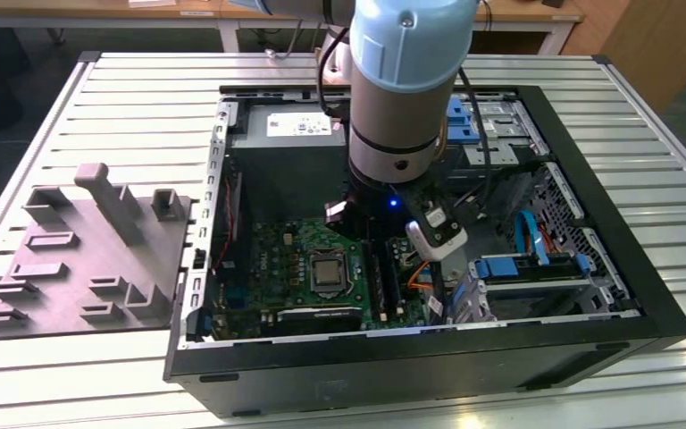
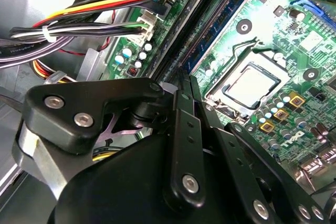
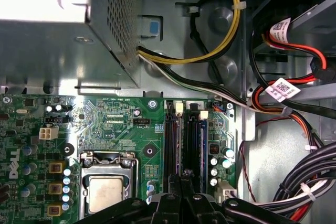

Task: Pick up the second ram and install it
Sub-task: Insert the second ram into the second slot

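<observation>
Hiding fingers (image 3: 181,190) over ram slots (image 3: 184,140).

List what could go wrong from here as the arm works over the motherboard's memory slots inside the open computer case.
1. The gripper hangs close over the narrow memory slots; a slight misalignment could press on a slot wall rather than into the slot.
2. The cable bundle runs beside the slots and might snag on the gripper.
3. The processor socket lies next to the slots, so a sideways slip could strike it.
</observation>
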